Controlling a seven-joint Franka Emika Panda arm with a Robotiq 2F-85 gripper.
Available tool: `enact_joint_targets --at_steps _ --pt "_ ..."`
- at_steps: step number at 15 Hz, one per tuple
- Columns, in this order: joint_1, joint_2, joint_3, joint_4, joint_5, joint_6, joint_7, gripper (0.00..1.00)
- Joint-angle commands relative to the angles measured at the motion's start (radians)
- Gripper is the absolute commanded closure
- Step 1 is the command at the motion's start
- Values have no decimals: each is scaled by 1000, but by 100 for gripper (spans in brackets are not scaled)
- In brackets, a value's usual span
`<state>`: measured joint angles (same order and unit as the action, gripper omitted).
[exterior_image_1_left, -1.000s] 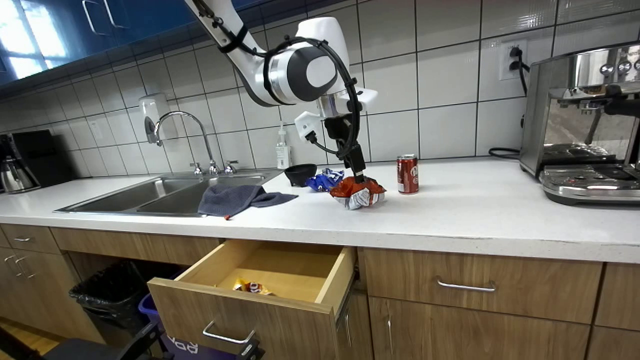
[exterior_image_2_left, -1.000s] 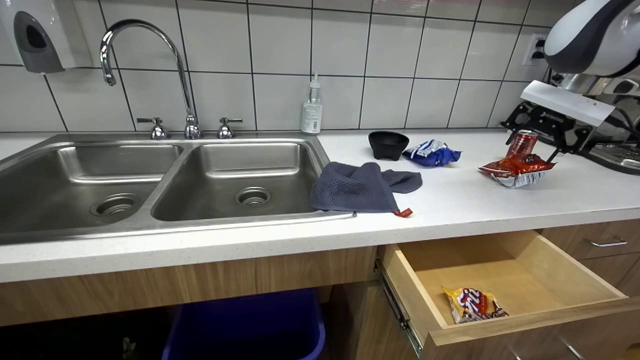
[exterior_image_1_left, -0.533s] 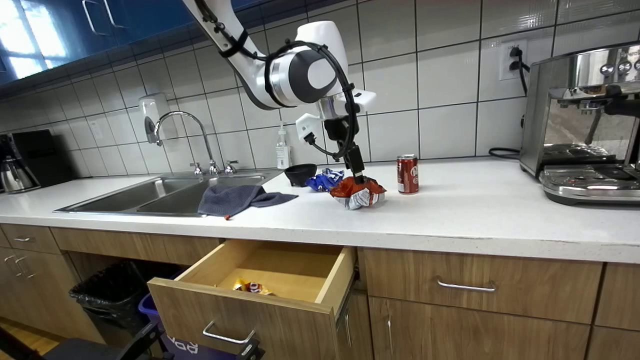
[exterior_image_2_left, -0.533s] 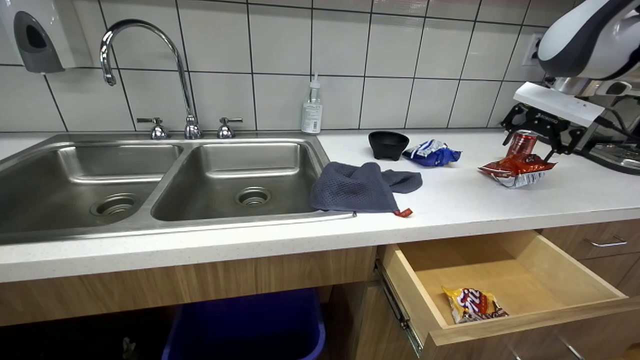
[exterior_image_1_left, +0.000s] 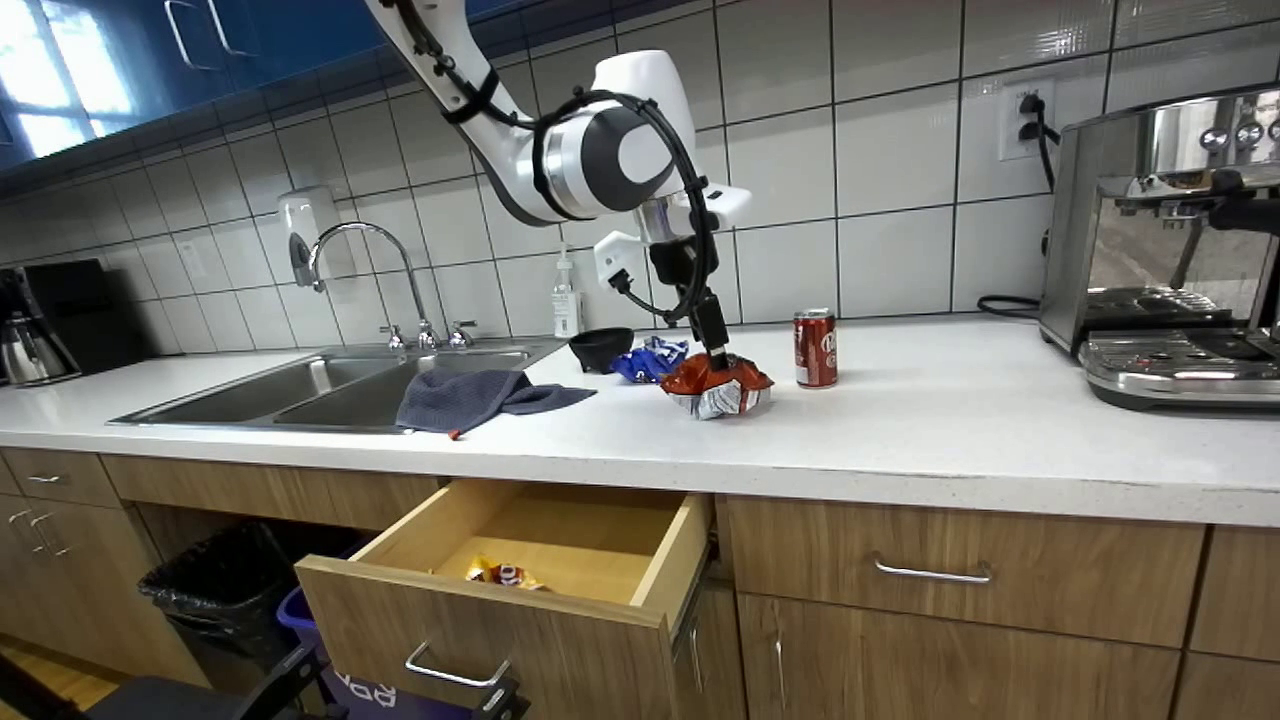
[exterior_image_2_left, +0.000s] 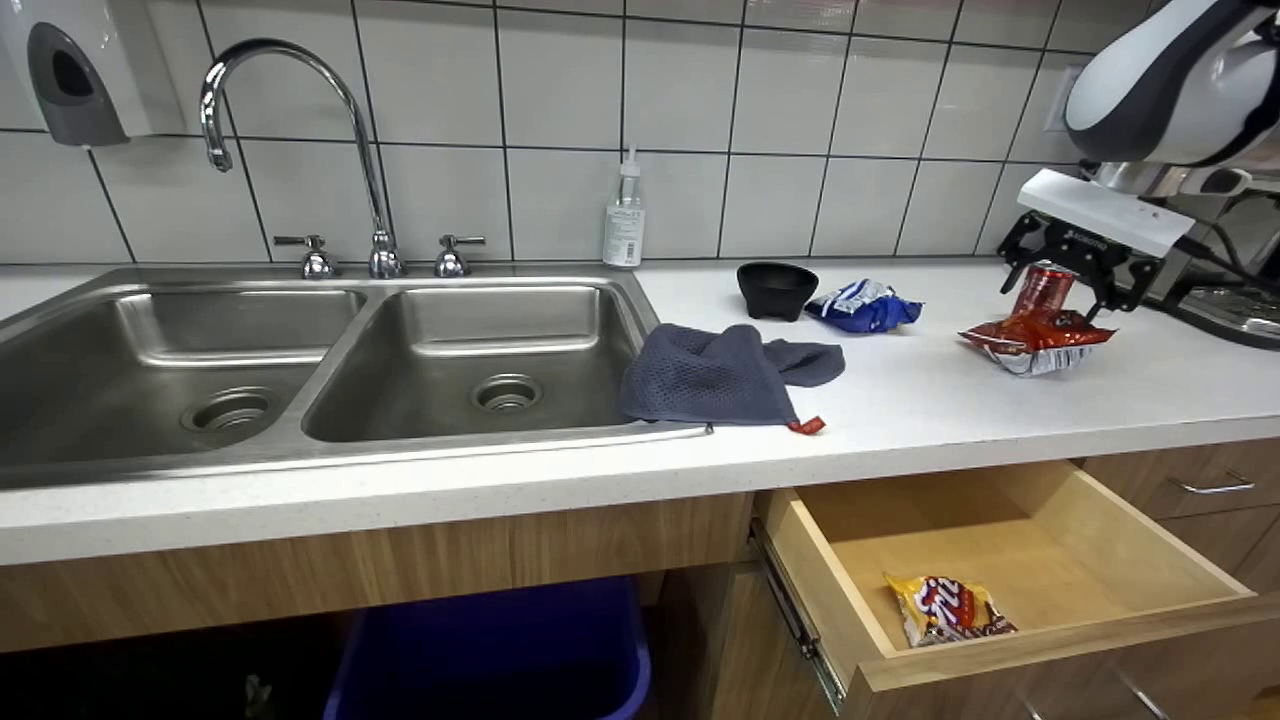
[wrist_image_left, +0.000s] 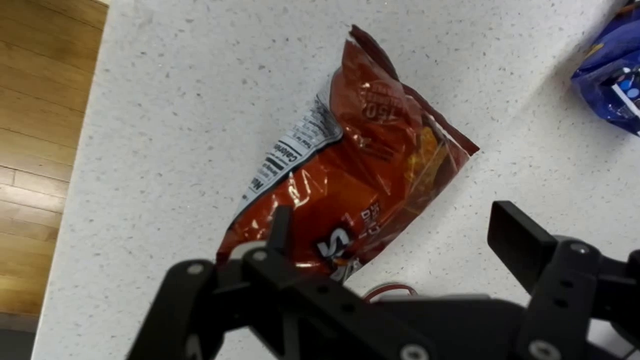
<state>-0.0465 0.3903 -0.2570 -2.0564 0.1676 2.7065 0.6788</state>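
Observation:
A red chip bag (wrist_image_left: 350, 165) with a white label side lies on the counter, seen in the wrist view and in both exterior views. My gripper (wrist_image_left: 395, 225) is open and points down at it, jaws wide apart with nothing held. In the wrist view one finger (wrist_image_left: 282, 227) overlaps the bag's lower part, while the other finger (wrist_image_left: 520, 245) stands over bare counter. Fingertip and bag look in contact in an exterior view (exterior_image_1_left: 718, 360), though I cannot tell for sure. Close behind the bag a red soda can (exterior_image_2_left: 1045, 290) stands upright, mostly hidden in the wrist view.
A blue chip bag (exterior_image_2_left: 867, 306) and a black bowl (exterior_image_2_left: 776, 290) sit toward the sink (exterior_image_2_left: 340, 360). A grey cloth (exterior_image_2_left: 715, 380) overlaps the sink edge. Below, a pulled-out drawer (exterior_image_1_left: 480, 620) holds a yellow packet (exterior_image_2_left: 945, 608). An espresso machine (exterior_image_1_left: 1180, 250) stands farther along.
My gripper has sunk slightly and, in an exterior view, drifted left toward the red bag. The bag has shifted by a tiny amount. The jaws have stayed open.

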Motion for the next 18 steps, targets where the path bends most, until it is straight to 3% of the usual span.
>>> enact_joint_targets --at_steps 1,6,7,8,10,18 --pt "11 25 -13 39 -22 -14 44 0" --pt "12 40 -13 53 -21 -17 49 0" --pt "12 42 -14 56 -22 -16 50 6" --pt "12 44 -14 58 -21 -16 50 26" --pt "11 47 -11 62 -19 -17 48 32" --pt "11 44 -9 59 -19 -19 42 94"
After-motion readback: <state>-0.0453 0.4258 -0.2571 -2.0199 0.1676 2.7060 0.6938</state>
